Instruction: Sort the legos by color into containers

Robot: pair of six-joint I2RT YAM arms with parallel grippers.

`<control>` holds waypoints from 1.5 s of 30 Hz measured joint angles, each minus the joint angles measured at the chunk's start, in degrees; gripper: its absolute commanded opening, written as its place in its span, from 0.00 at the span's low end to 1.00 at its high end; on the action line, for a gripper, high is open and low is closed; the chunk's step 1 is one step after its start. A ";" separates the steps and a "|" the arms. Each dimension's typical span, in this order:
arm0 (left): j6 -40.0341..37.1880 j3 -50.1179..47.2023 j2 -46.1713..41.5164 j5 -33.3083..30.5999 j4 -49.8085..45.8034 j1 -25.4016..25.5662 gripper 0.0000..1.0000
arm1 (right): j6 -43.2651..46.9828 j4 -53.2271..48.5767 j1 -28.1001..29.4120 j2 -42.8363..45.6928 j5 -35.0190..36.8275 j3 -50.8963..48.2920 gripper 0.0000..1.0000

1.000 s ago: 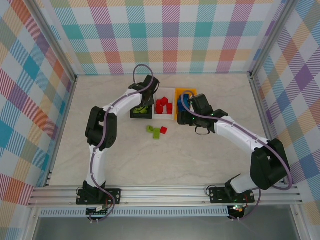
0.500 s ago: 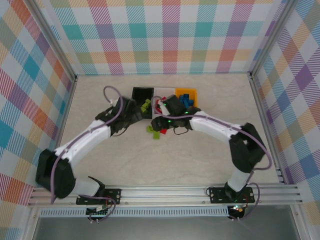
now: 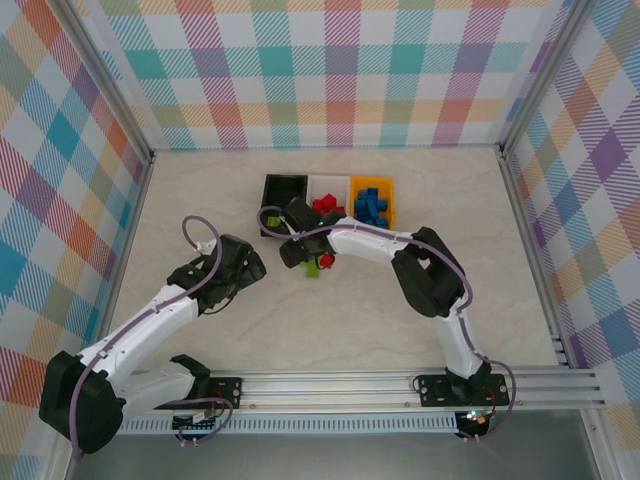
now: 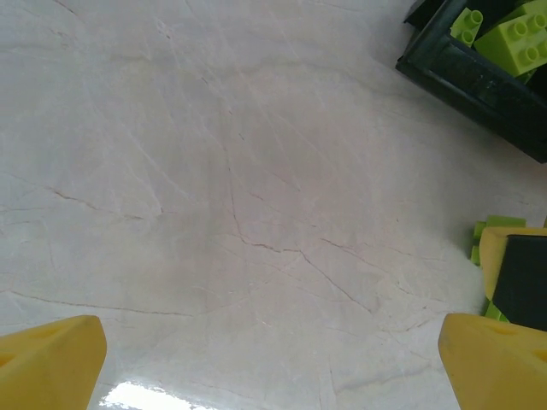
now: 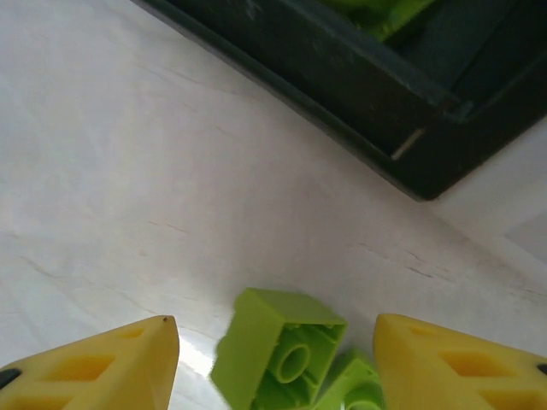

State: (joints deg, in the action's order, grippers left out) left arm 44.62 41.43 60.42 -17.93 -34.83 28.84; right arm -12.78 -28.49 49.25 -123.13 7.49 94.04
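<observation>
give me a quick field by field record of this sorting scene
black plastic bin: holds lime green bricks
white plastic bin: holds red bricks
orange-yellow plastic bin: holds blue bricks
on table: small red brick; loose lime green brick, underside showing
right gripper: open, straddling the loose lime green brick
left gripper: open, empty, above bare table

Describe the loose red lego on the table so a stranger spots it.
On the table, find the row of three bins. In front of the white bin lies the red lego, the only red one outside a bin; a lime lego lies beside it.
</observation>
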 measured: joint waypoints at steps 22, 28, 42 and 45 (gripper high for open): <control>0.17 -0.02 -0.33 -0.15 -1.11 -0.11 1.00 | 0.26 0.28 1.46 -0.55 2.73 -1.07 0.33; -0.17 0.00 -1.55 0.20 -1.22 -0.11 1.00 | -0.22 0.74 1.46 6.95 2.34 -2.80 0.33; -2.43 2.32 2.80 5.75 -0.70 -0.11 1.00 | -0.22 -4.72 -4.52 -10.75 1.44 33.14 0.40; -2.99 2.54 3.87 7.04 -0.44 -0.11 1.00 | -0.28 -7.78 -6.12 -16.87 1.40 41.31 0.57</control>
State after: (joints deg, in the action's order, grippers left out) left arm 41.63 43.97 64.29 -10.90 -35.27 28.73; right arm -13.06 -36.27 43.13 -140.00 8.88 135.35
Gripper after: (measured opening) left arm 0.999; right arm 0.476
